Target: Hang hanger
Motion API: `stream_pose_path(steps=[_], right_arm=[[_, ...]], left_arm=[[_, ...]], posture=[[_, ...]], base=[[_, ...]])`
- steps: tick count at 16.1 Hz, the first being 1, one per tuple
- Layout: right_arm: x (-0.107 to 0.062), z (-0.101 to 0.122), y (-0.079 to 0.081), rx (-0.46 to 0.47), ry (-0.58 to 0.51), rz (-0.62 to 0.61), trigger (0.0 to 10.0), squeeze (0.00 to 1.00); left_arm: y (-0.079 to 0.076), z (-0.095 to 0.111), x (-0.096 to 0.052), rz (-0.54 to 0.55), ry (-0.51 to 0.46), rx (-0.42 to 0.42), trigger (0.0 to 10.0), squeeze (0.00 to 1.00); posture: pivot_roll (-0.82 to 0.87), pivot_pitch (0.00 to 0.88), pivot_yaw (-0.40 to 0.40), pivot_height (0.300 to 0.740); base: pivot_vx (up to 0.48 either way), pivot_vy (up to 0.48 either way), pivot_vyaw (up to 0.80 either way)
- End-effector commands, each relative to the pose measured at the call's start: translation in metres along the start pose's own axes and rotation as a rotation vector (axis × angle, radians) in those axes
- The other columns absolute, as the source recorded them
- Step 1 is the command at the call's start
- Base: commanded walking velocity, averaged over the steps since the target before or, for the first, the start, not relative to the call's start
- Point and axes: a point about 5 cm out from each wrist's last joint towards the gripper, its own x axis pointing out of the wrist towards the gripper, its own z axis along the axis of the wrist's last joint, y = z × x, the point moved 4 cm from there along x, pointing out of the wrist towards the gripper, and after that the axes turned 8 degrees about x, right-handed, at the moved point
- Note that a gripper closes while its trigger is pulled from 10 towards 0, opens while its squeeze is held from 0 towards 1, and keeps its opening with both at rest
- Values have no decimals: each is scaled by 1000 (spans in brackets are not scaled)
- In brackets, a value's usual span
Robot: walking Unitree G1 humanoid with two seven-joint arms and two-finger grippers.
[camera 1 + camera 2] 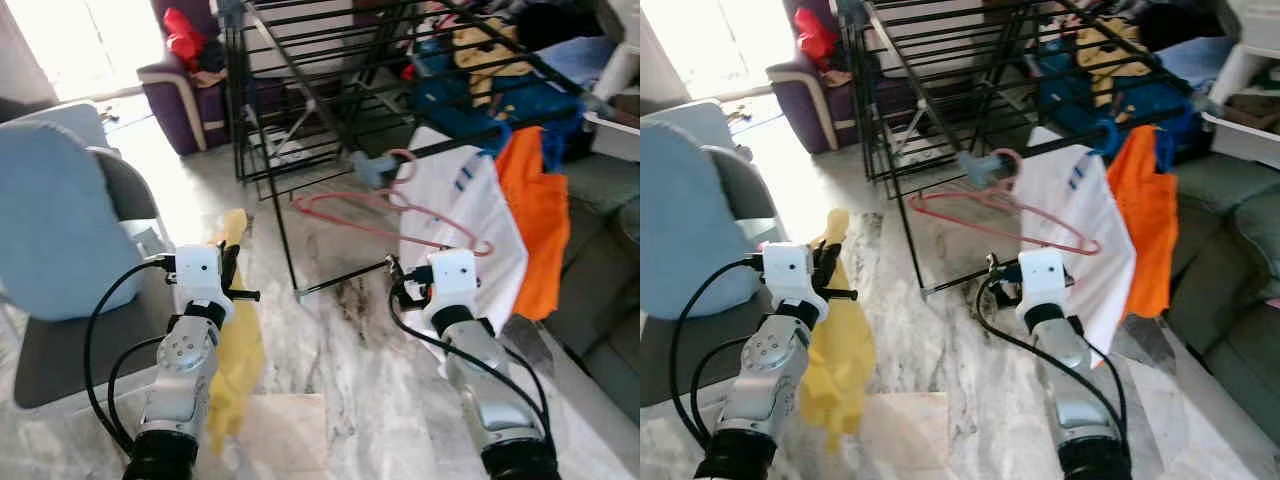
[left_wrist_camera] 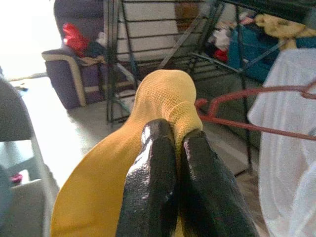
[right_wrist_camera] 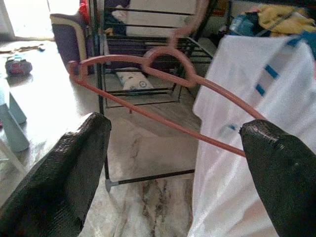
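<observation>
Hanging hanger: the pink plastic hanger (image 1: 385, 215) hooks over a rail of the black drying rack (image 1: 300, 110), beside a white garment (image 1: 470, 215) and an orange one (image 1: 540, 225).
Right gripper (image 3: 173, 163): fingers spread wide, holding nothing, just short of the hanger (its lower bar crosses between them in the wrist view).
Left gripper (image 2: 173, 168): fingers pressed together, pinching a yellow cloth (image 1: 840, 350) that droops over the marble floor (image 1: 330, 360).
Left side: grey chair (image 1: 60, 250).
</observation>
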Motion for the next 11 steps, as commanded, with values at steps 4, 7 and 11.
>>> stream_pose_path(steps=[4, 7, 11], right_arm=[[9, 2, 19, 27, -9, 53, 10000, 0], [19, 11, 37, 32, -30, 112, 10000, 0], [19, 4, 42, 24, -17, 143, 10000, 0]], left_arm=[[-11, 12, 12, -11, -30, -29, 10000, 0], [-15, 14, 14, -3, -38, -37, 10000, 0], [-9, 12, 11, 18, -52, -64, 10000, 0]], posture=[[-116, 0, 31, 740], [-99, 0, 10, 740], [-94, 0, 2, 740]], base=[[0, -332, 0], [0, -326, 0], [0, 0, 0]])
